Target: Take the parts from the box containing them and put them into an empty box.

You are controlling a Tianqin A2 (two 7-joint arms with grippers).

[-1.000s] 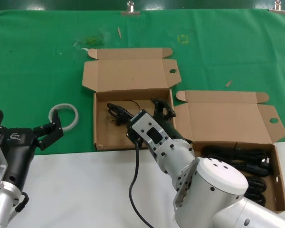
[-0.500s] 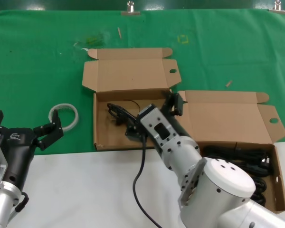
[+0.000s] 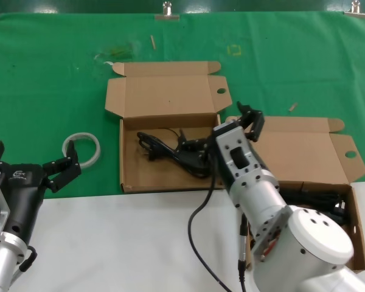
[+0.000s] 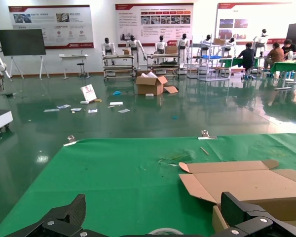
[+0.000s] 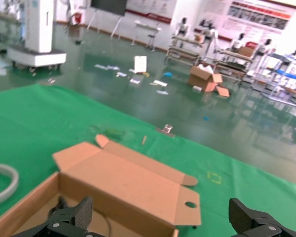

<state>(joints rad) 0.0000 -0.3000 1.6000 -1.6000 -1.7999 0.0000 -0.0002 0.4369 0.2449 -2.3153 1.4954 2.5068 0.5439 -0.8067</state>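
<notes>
We see the right tool (image 3: pixel 249 121) raised with its fingers spread and holding nothing, between the two brown boxes, above the gap where the left box (image 3: pixel 129 182) meets the right box's lid; one coiled black power cord (image 3: pixel 170 152) lies inside the left box, and more cords (image 3: pixel 313 204) lie in the right box (image 3: pixel 360 231). We judge one cord delivered, so the next move calls for reaching into the right box for another. The left tool (image 3: pixel 59 171), fingers apart, rests near a white tape ring (image 3: pixel 82 148) on the green bench (image 3: pixel 48 73); we read no writing on the boxes.
</notes>
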